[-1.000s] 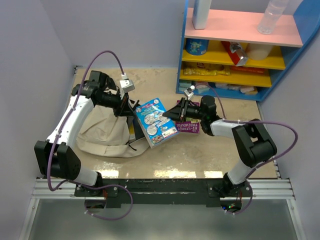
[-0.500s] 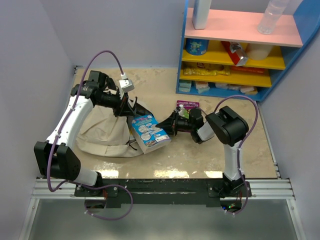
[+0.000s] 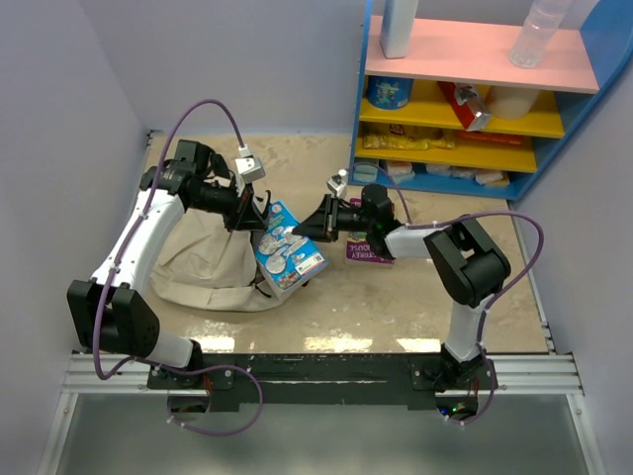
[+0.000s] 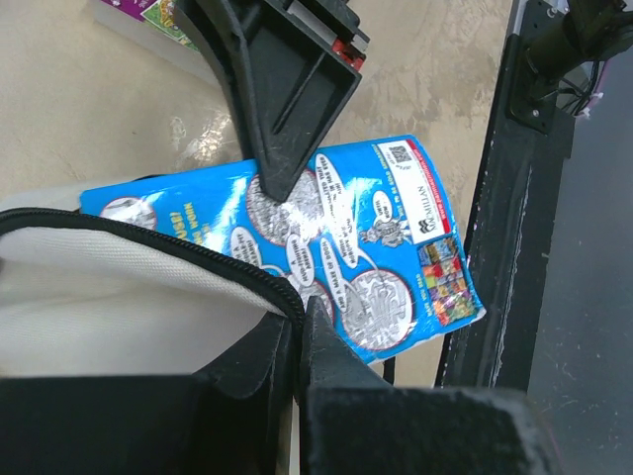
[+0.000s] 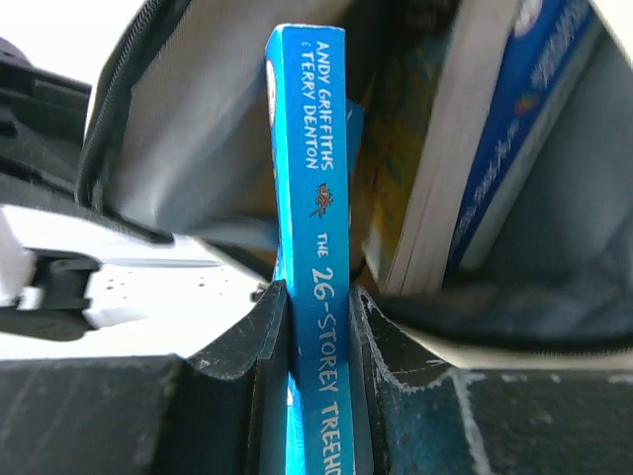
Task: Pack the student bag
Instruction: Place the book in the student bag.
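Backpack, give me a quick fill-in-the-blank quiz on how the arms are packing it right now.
1. The right gripper clamps the ___ of the blue book.
2. The left gripper pinches the backpack at its zipper rim, its jaws ___.
3. The purple book lies flat on the ___.
Missing words: spine; shut; table.

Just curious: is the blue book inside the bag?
Partly in: the book has one end past the bag rim; the rest sticks out in the right fingers.
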### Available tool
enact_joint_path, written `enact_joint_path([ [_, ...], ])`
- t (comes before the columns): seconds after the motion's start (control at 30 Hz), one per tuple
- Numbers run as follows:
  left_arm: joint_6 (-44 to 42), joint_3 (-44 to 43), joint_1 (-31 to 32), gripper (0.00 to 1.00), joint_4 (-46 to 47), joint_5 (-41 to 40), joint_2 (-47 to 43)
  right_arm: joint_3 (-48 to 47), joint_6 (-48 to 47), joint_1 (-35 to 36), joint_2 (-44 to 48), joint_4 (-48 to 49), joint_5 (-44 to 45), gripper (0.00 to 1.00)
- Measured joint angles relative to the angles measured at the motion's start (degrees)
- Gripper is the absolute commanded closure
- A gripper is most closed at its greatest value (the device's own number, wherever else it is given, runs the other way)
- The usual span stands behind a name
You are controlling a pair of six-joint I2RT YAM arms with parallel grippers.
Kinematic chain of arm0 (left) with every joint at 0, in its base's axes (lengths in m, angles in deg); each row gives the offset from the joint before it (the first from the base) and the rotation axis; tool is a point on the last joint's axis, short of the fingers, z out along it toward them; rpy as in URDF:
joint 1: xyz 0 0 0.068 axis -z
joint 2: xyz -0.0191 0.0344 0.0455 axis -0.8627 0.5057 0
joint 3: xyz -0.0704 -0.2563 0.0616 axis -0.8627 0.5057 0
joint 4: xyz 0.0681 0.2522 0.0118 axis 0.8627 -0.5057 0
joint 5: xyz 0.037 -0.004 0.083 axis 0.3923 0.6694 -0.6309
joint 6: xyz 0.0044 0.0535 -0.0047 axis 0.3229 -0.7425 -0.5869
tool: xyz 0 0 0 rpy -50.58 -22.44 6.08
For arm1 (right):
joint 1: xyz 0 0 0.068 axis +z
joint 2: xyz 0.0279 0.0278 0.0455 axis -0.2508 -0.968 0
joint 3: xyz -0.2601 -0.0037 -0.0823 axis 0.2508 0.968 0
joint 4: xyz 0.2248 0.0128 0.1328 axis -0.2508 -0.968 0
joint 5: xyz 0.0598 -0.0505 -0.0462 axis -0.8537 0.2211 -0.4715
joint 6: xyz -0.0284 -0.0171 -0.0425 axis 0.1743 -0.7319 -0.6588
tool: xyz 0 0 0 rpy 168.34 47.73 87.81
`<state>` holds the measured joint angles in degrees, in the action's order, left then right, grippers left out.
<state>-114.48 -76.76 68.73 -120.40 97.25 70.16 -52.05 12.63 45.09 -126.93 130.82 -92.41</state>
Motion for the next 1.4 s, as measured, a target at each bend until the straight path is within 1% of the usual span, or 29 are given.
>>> enact_joint_path([
  [0.13,-0.6,-0.1,-0.1,1.00,-0.5,0.0,0.0,-7.6,-7.2,0.6,-1.5,-9.6,-0.1,1.00],
  [0.23,-1.5,-0.2,-0.1,1.00,-0.8,0.0,0.0,-13.0,-9.0,0.6,-5.6,-13.8,0.0,1.00],
  [0.4,-3.4,-0.5,-0.1,1.00,-3.0,0.1,0.0,-17.7,-6.4,1.1,-12.8,-14.1,1.0,1.00],
  [0.53,-4.5,-0.5,-0.1,1.00,-4.0,0.4,0.0,-19.1,-2.1,2.0,-15.8,-12.0,2.1,1.00],
  [0.6,-5.0,-0.5,-0.1,1.00,-4.2,0.5,0.0,-20.1,-1.8,2.7,-15.9,-13.2,3.3,1.00],
  [0.63,-5.1,-0.5,-0.1,1.00,-4.3,0.5,0.0,-21.7,-1.9,3.8,-15.9,-14.6,5.8,1.00],
  [0.7,-5.2,-0.5,-0.1,1.00,-4.3,0.6,0.0,-21.9,-2.0,4.1,-15.8,-15.2,7.0,1.00],
  [0.83,-5.7,-0.5,-0.1,1.00,-4.5,0.6,0.0,-21.7,-3.3,5.6,-13.8,-19.2,12.1,1.00],
  [0.93,-6.0,-0.5,-0.1,1.00,-4.8,0.7,0.0,-21.6,-5.7,7.4,-10.5,-23.9,18.2,1.00],
  [0.97,-6.1,-0.5,-0.1,1.00,-4.9,0.7,0.0,-20.9,-6.7,8.4,-8.9,-25.5,21.4,1.00],
  [1.03,-6.1,-0.6,-0.1,1.00,-5.4,0.8,0.0,-19.2,-7.9,10.1,-6.3,-27.4,26.0,0.81],
  [1.1,-6.1,-0.6,-0.1,1.00,-5.7,0.9,0.0,-17.5,-8.9,12.1,-3.8,-29.5,30.8,0.66],
  [1.17,-6.1,-0.6,-0.1,1.00,-6.0,0.9,0.0,-17.2,-9.8,13.6,-2.6,-30.9,33.6,0.60],
  [1.2,-6.1,-0.6,-0.1,1.00,-6.0,0.9,0.0,-17.1,-10.5,14.1,-2.4,-31.5,34.7,0.55],
  [1.3,-6.1,-0.7,-0.1,1.00,-6.1,0.9,0.0,-16.1,-11.5,14.6,-2.5,-33.1,35.8,0.47],
  [1.4,-6.0,-0.7,-0.1,1.00,-5.9,0.9,0.0,-15.9,-12.7,15.0,-2.5,-36.0,36.0,0.47],
])
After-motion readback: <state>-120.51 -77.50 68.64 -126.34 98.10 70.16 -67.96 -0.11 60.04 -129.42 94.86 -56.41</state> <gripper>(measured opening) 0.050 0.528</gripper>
